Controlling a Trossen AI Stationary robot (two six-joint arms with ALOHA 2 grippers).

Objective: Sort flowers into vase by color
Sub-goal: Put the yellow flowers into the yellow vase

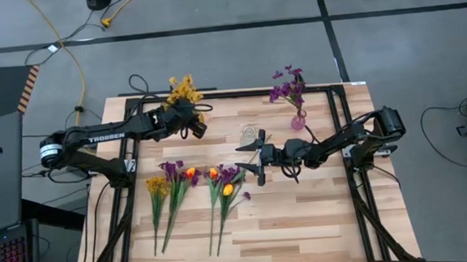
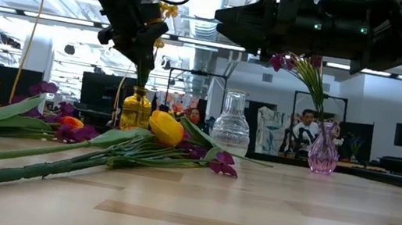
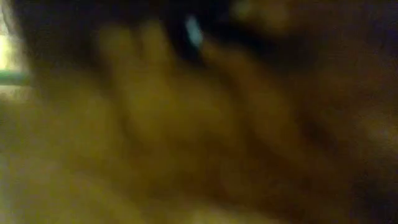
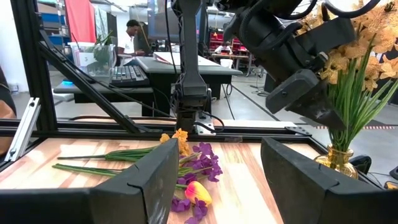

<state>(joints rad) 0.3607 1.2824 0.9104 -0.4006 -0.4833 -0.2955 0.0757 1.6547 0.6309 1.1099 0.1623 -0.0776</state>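
A bunch of fluffy yellow flowers (image 1: 184, 91) stands with its stems in a yellow vase (image 2: 137, 110) near the table's far left corner. My left gripper (image 2: 144, 56) is part open beside those stems above the vase; its wrist view shows only a yellow blur. Purple blooms (image 1: 287, 84) stand in a pink vase (image 1: 298, 121). A clear vase (image 1: 252, 134) stands between the two. Several loose flowers lie flat on the table: a yellow cluster (image 1: 156, 185), purple blooms (image 1: 171, 167) and orange tulip buds (image 1: 190, 173). My right gripper (image 1: 250, 161) hovers open above mid-table, touching nothing. My left gripper is beside the yellow flowers' green stems (image 4: 346, 106), just below the blooms and above the vase's neck. The fingers (image 2: 141, 45) slant down from above and from the table's left. The stems stand nearly upright with their lower ends inside the yellow vase (image 4: 339, 160).
The black frame rail (image 1: 239, 94) runs along the table's far edge, with side rails left and right. Bare wood lies near the table's near and right edges (image 1: 320, 223). People sit at desks in the room behind.
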